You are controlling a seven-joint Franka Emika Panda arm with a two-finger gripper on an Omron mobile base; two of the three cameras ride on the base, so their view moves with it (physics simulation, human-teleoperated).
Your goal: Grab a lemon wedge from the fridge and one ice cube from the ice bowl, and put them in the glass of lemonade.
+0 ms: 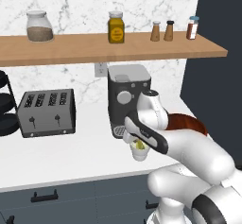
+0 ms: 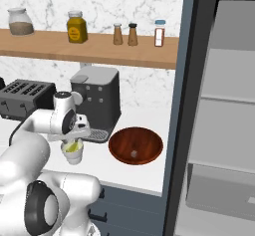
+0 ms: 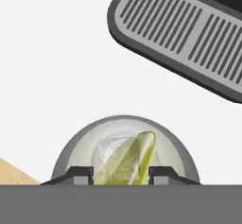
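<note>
- In the left base view a glass jar (image 1: 38, 26) is seen at the upper left on the wooden shelf (image 1: 94, 49), with a yellow jar (image 1: 116, 28) near the middle and three small shakers (image 1: 169, 30) toward the upper right.
- A toaster (image 1: 46, 112) is placed at the middle left on the white counter (image 1: 56, 157); the coffee machine (image 1: 128, 93) stands at the centre.
- Just below centre, the glass of lemonade (image 1: 139, 151) is found in front of the coffee machine — the white arm's hand is held directly over its mouth.
- In the hand view, the gripper (image 3: 120, 175) sits at the bottom centre; its two dark tips are set a little apart, with the lemon wedge (image 3: 128, 159) between them over the glass. Whether the wedge is pinched cannot be told.
- A pale ice cube (image 3: 111, 150) is seen inside the glass, behind the wedge.
- In the right base view, the ice bowl (image 2: 135, 145) lies at the centre, just right of the glass — a small pale piece rests in it.
- The fridge (image 2: 219, 110) takes up the right side, its grey shelves exposed.
</note>
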